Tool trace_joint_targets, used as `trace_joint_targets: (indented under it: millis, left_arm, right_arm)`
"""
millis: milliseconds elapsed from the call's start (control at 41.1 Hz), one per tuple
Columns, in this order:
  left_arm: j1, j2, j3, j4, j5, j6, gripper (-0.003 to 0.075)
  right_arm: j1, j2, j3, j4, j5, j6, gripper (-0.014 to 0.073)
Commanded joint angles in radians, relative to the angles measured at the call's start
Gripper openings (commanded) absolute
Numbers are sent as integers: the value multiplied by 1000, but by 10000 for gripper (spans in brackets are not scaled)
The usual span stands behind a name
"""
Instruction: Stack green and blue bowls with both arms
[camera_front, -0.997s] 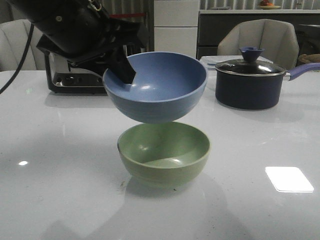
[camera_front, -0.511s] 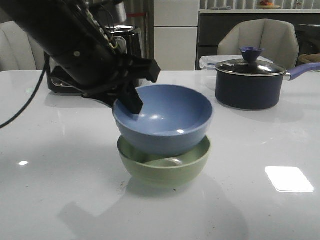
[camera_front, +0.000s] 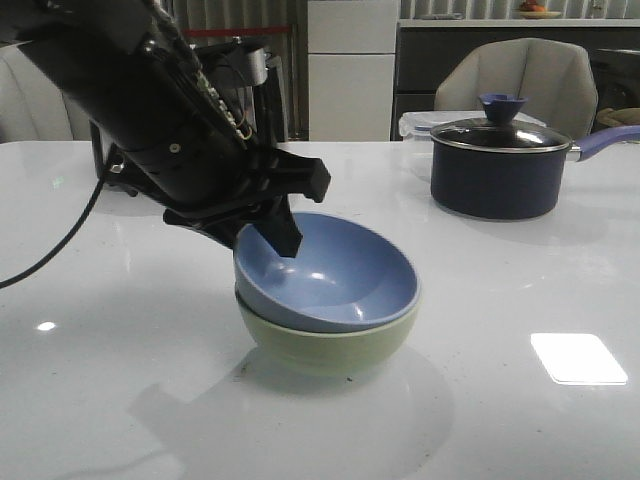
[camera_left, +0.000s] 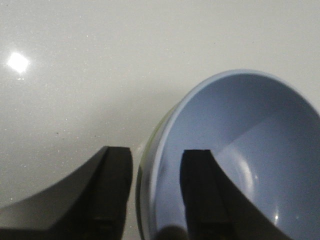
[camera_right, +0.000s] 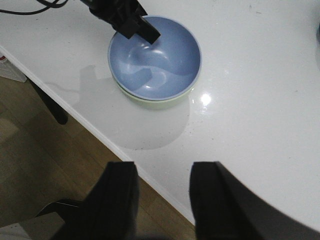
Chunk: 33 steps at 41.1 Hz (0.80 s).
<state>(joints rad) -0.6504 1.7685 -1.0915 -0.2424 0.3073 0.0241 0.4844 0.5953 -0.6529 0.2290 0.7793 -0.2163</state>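
The dusty blue bowl (camera_front: 345, 280) sits nested in the sage green bowl (camera_front: 330, 345) at the table's middle, tipped slightly toward the front. My left gripper (camera_front: 262, 238) straddles the bowls' left rim, one finger inside the blue bowl and one outside. In the left wrist view the gripper (camera_left: 157, 152) stands open, with gaps on both sides of the blue bowl's (camera_left: 250, 135) rim; a green sliver (camera_left: 142, 172) shows beside it. My right gripper (camera_right: 162, 167) is open and empty, high over the table's front edge, with the blue bowl (camera_right: 160, 60) and the green bowl (camera_right: 150, 101) beyond it.
A dark lidded saucepan (camera_front: 500, 170) with a blue handle stands at the back right, a clear container behind it. A dark appliance (camera_front: 120, 165) is at the back left behind my left arm. A thin cable (camera_front: 60, 250) trails left. The table edge (camera_right: 100, 135) borders wooden floor.
My left arm came down with the blue bowl, from above the green bowl into it. The blue bowl now rests in the green one and the jaws stand apart from its rim.
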Motion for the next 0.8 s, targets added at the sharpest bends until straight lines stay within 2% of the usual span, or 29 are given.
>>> trace_joint_targets:
  millis: [0,195,438,584,778]
  left_arm:
    - [-3,-50,-30,4,-54,-2,438]
    - [-3,-127,-71,111,16,-2,436]
    - [-3,-354,-82,273,182,-2,436]
    - [-3,-502,-38,319,236,-2,437]
    - [-3,-715,103,321,241,-2,437]
  right_arm:
    - [-1,-1,-30,4,-64,-10,382]
    - [-1,-1,-30,4,-64,-10,382]
    - [-1,-1,-30,4,-64,-10,382]
    - [-1,-1,-30,4,-64,-10,382]
    - [-1,-1,-30,4,-64,-10,382]
